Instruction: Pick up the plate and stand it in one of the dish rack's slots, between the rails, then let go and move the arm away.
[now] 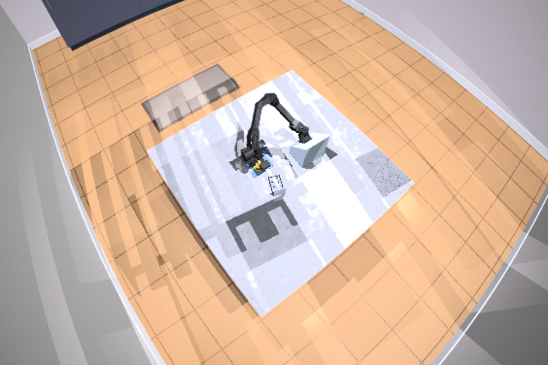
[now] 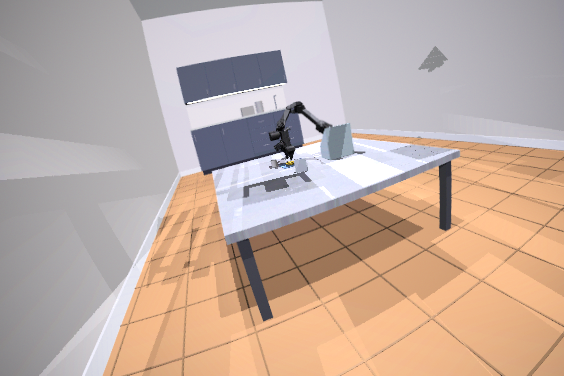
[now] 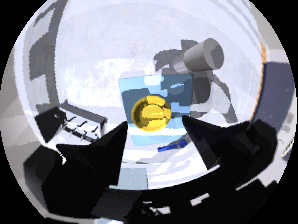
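Note:
A small round yellow plate [image 3: 150, 112] [image 1: 257, 165] lies flat on a light blue square mat [image 3: 174, 90] on the white table [image 1: 335, 215] [image 2: 360, 179]. My gripper [image 3: 156, 120] [image 1: 255, 159] [image 2: 289, 155] is open and empty. It hangs close above the plate, with one dark finger on each side of it. The wire dish rack [image 3: 75, 124] [image 1: 276, 185] [image 2: 300, 165] stands on the table a little in front of the plate, to the left in the wrist view.
A pale blue-grey box [image 1: 310, 149] [image 2: 336, 141] stands by the arm's base. A grey cup-like cylinder [image 3: 201, 56] [image 2: 274, 164] stands just beyond the mat. A small blue stick [image 3: 174, 144] lies at the mat's near edge. Dark cabinets [image 2: 235, 139] line the far wall.

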Robot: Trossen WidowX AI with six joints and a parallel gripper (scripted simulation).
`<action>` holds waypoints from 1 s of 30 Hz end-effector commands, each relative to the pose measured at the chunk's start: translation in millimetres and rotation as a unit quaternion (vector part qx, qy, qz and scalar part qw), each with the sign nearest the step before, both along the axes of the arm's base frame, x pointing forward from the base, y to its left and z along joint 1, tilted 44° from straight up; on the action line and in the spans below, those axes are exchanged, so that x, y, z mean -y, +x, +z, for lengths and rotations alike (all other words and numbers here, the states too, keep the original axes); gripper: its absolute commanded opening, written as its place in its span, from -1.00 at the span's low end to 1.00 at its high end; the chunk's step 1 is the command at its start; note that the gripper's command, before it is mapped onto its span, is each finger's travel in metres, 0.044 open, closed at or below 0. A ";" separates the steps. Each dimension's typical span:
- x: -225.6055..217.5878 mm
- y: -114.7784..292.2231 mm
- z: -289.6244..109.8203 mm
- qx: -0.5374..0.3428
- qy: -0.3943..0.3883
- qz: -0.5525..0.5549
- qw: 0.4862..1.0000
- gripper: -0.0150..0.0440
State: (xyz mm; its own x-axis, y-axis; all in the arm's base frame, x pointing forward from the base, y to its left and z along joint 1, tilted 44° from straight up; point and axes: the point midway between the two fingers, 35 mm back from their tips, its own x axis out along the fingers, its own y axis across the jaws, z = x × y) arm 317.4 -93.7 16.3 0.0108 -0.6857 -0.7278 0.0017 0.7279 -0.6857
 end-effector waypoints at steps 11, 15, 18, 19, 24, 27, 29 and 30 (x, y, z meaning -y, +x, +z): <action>15.9 -2.1 -21.2 -0.008 -0.004 0.002 1.000 0.86; 19.9 -2.7 -25.6 -0.008 -0.004 0.002 1.000 0.86; 20.6 -2.8 -26.4 -0.008 -0.004 0.002 1.000 0.84; 20.6 -2.8 -26.4 -0.008 -0.004 0.002 1.000 0.82; 20.6 -2.8 -26.4 -0.008 -0.004 0.002 1.000 0.79; 20.6 -2.8 -26.4 -0.008 -0.004 0.002 1.000 0.75; 20.6 -2.8 -26.4 -0.008 -0.004 0.002 1.000 0.70; 20.6 -2.8 -26.4 -0.008 -0.004 0.002 1.000 0.68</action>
State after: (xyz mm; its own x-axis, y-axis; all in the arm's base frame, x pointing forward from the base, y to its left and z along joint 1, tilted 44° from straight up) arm 315.2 -113.6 -8.7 0.0046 -0.6884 -0.7254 -0.0036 0.7253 -0.6884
